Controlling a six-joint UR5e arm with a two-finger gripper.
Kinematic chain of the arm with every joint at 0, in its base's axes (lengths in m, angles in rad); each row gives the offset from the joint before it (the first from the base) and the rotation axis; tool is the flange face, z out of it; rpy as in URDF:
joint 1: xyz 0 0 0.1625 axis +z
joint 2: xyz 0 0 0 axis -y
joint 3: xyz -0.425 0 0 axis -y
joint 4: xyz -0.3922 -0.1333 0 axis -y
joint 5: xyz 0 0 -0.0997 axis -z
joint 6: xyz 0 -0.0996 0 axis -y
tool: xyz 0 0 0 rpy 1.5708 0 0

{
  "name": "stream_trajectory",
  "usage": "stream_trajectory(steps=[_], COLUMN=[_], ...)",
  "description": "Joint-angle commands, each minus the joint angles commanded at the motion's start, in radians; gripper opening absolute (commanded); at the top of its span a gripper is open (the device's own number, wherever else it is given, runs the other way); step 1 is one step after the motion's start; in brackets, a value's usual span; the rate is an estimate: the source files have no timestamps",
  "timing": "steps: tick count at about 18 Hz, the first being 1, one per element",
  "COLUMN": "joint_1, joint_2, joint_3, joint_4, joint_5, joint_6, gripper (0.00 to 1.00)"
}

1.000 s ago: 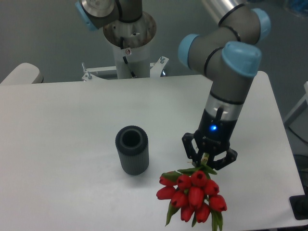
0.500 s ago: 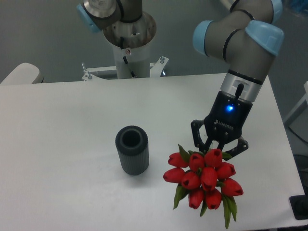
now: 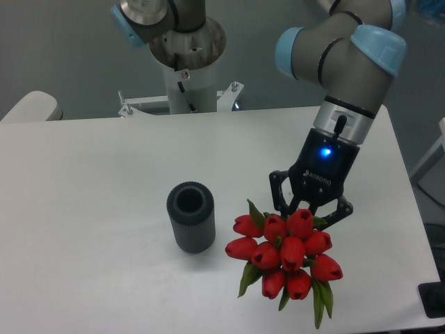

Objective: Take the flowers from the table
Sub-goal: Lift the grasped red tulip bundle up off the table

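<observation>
The flowers (image 3: 285,254), a bunch of red tulips with green leaves, hang above the white table (image 3: 104,174) near its front right, blooms facing the camera. My gripper (image 3: 308,211) is directly behind the blooms and shut on the flowers' stems, which the blooms hide. The arm rises from it up and to the right.
A dark grey ribbed cylindrical vase (image 3: 190,216) stands upright on the table just left of the flowers. The robot base (image 3: 186,59) is mounted at the table's far edge. A dark object (image 3: 434,300) sits at the front right corner.
The gripper has lifted the flowers off the table, swung them right, and now shifted them slightly back left toward the vase. The vase has not moved.
</observation>
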Motion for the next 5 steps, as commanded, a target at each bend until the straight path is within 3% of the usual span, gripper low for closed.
stream_trajectory(steps=[5], joint_1=[0.000], joint_2=[-0.002], joint_3=[0.003], joint_4=[0.000], joint_5=[0.000], joint_6=[0.003], gripper=[0.24])
